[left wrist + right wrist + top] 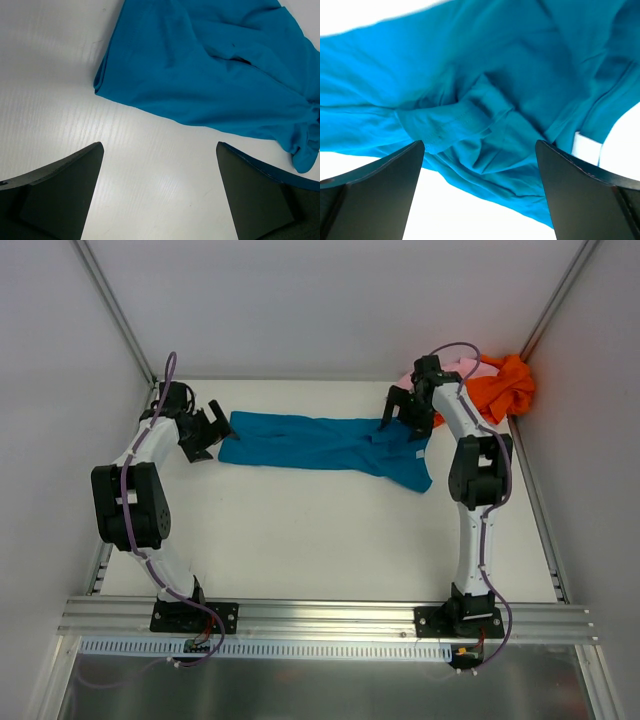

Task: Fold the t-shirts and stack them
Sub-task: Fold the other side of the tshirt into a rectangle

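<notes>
The teal-blue t-shirt (330, 444) lies stretched left to right across the back of the table, rumpled at its right end. My left gripper (205, 430) is open and empty just left of the shirt's left edge (200, 75). My right gripper (400, 412) is open above the shirt's rumpled right end (485, 115), holding nothing; the white neck tag (586, 149) shows near its right finger. The orange t-shirt (505, 388) and the pale pink t-shirt (458, 365) lie bunched in the back right corner, behind the right arm.
White walls close in the table on the left, back and right. An aluminium rail (320, 618) runs along the near edge, where both arm bases are bolted.
</notes>
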Available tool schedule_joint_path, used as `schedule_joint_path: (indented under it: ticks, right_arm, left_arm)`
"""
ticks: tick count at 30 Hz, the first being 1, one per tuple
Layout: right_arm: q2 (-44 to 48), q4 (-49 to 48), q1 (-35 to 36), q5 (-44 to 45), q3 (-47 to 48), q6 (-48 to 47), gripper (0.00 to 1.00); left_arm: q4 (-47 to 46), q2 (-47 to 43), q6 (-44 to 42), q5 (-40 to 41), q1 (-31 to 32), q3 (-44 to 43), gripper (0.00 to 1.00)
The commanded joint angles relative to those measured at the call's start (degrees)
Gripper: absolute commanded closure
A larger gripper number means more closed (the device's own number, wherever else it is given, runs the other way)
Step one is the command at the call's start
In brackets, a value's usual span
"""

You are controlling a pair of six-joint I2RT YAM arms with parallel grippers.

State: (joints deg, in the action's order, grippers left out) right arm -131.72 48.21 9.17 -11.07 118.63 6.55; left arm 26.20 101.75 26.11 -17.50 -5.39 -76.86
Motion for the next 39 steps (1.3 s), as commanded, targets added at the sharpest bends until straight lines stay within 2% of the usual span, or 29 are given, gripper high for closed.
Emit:
schedule_joint_path:
  ticks: [1,6,9,10,11,29,36,39]
  right_arm:
    - [2.5,-0.4,-0.7,0.3,3.5,-0.4,0.02]
    - [1.2,-0.7,-0.8,-1.4,3.6,0.1,0.14]
    - [0.4,-1.8,-0.8,-2.2,3.5,0.9,0.26]
    - [0.2,-1.8,-0.8,-2.3,3.8,1.0,0.35]
    - [-0.2,-2.0,-0.8,-2.4,3.9,1.0,0.37]
    - [-5.6,-2.8,-2.2,-2.8,6.2,1.1,0.42]
    - [-6.1,-2.9,-2.8,-3.0,6.8,1.2,0.64]
    - [-6.2,-3.1,-3.0,-2.9,6.8,1.3,0.68]
  left_arm:
    - [0.3,-2.4,-0.9,-0.9,0.4,0.1,0.01]
    - [0.6,-2.4,-1.4,-0.5,0.6,-0.1,0.01]
    - [0.9,-2.2,-1.4,-0.5,0.5,0.0,0.01]
    - [0.8,-2.2,-1.4,-0.5,0.6,0.0,0.01]
    - [0.8,-2.1,-1.3,-0.5,0.5,-0.1,0.01]
    - [2.1,-0.9,-2.1,0.2,0.5,-1.5,0.01]
    - [2.4,-0.2,-2.1,0.2,0.6,-2.4,0.01]
    - [2.5,0.0,-2.1,0.2,0.5,-2.6,0.01]
